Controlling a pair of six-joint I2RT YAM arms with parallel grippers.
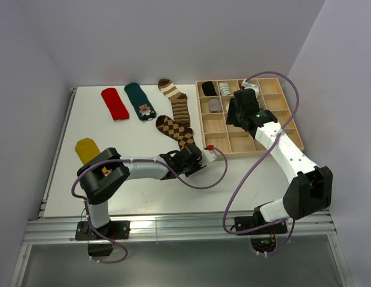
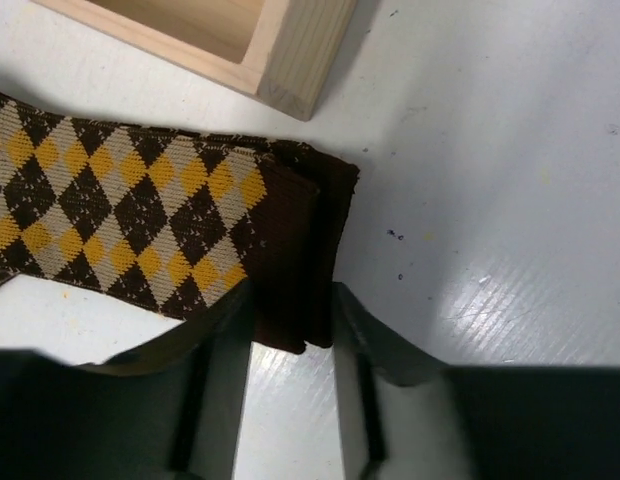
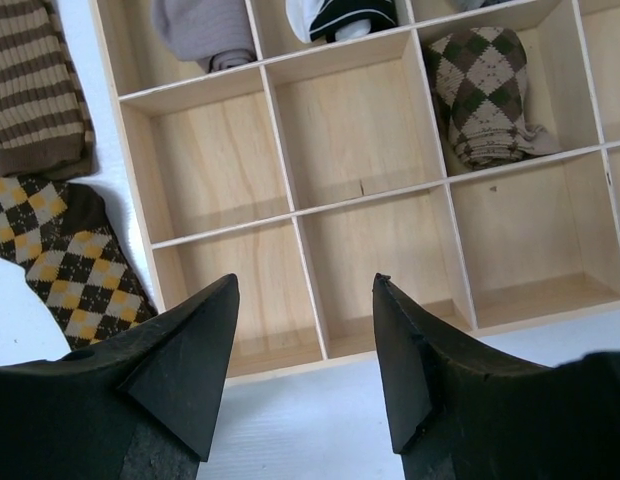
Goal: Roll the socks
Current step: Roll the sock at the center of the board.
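Note:
The brown argyle sock (image 1: 175,130) lies flat mid-table, its dark cuff toward the wooden tray. My left gripper (image 1: 194,156) sits low at that cuff; in the left wrist view the gripper (image 2: 288,300) is partly open and closing on the folded cuff (image 2: 295,250), which lies between the fingers. The red sock (image 1: 114,103), teal sock (image 1: 140,101) and striped sock (image 1: 175,101) lie flat at the back. The mustard sock (image 1: 87,149) lies at the left. My right gripper (image 1: 236,110) hovers above the tray, open and empty (image 3: 305,285).
The wooden divided tray (image 1: 293,128) stands at the right; its corner (image 2: 290,70) is close beyond the cuff. Rolled socks fill some back compartments: black (image 1: 208,89), grey (image 1: 215,106), green argyle (image 3: 485,90). The near compartments (image 3: 380,270) hold nothing.

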